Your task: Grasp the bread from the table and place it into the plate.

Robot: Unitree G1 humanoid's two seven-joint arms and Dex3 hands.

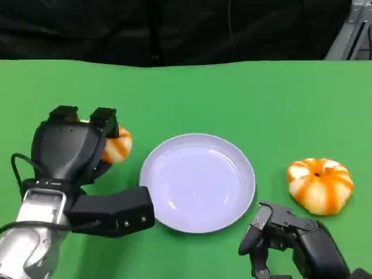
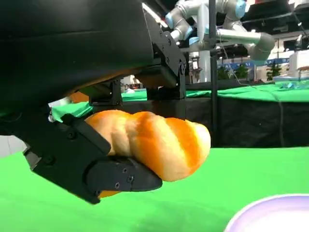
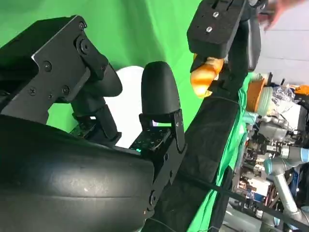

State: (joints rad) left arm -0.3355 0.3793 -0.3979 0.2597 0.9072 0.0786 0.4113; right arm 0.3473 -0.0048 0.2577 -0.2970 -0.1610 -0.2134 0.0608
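The left hand (image 1: 72, 148) grips a twisted orange-and-white bread (image 1: 118, 145), its fingers (image 1: 103, 121) closed over the top of the loaf. In the left wrist view the bread (image 2: 154, 142) is clamped between the upper fingers (image 2: 166, 82) and a lower one beneath it, and it hangs clear above the green surface (image 2: 241, 179) with open green under it. The loaf sits just beside the left rim of the plate (image 1: 239, 203), toward the left edge of the surface (image 1: 232, 93), not yet over the dish. A pale curve of the plate rim (image 2: 270, 212) shows near the bread in that wrist view.

The plate lies near the middle of the surface, closer to the near edge than the far one, and its white bowl holds nothing. Between its far rim and the far edge runs a wide band of bare green.

A second, round striped bread (image 1: 319, 185) rests on the surface just right of the plate, apart from its rim, toward the right edge.

The right hand (image 1: 288, 235) hovers low at the near edge, between the plate and the round bread, holding nothing, its fingers (image 1: 261, 218) loosely apart. In the right wrist view its fingers (image 3: 159, 92) point toward the plate (image 3: 128, 96), with the left hand (image 3: 222, 29) and its bread (image 3: 205, 77) beyond.
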